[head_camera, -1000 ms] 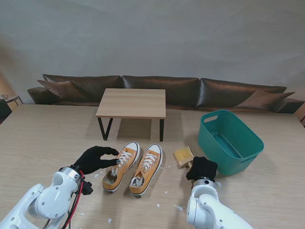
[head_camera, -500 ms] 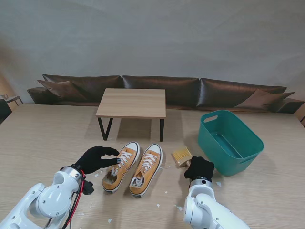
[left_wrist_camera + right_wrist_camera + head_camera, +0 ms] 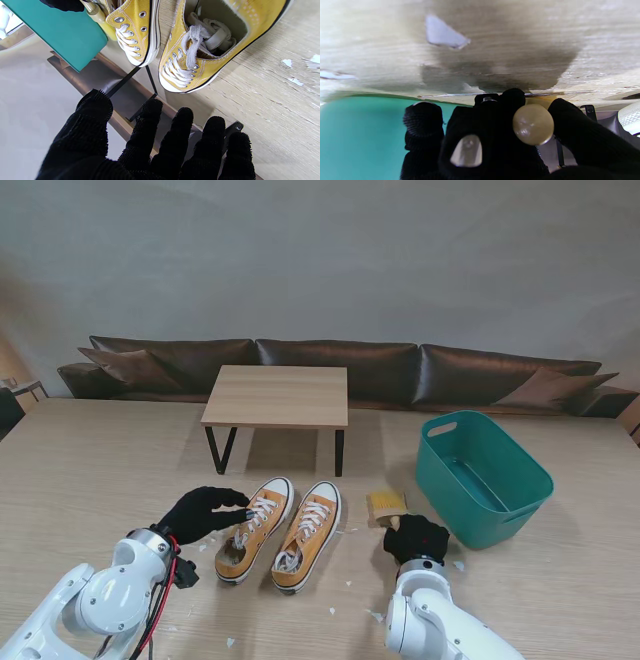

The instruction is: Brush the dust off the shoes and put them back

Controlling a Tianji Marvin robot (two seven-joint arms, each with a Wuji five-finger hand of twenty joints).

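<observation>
Right hand [image 3: 417,537] clenched round brush [image 3: 386,505]; left hand [image 3: 199,512] spread, empty.

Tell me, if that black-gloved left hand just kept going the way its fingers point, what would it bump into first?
Probably the nearer yellow shoe. The left hand is open, fingers aimed across its laces, seemingly just short of touching. Depth is hard to judge; if it passes above, the second shoe beside it comes next.

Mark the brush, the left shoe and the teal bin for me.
brush [image 3: 385,504]: stand view, on the bristle head beyond the right robot hand.
left shoe [image 3: 256,527]: stand view, on the laces mid-shoe.
teal bin [image 3: 520,498]: stand view, on the near outer wall.
</observation>
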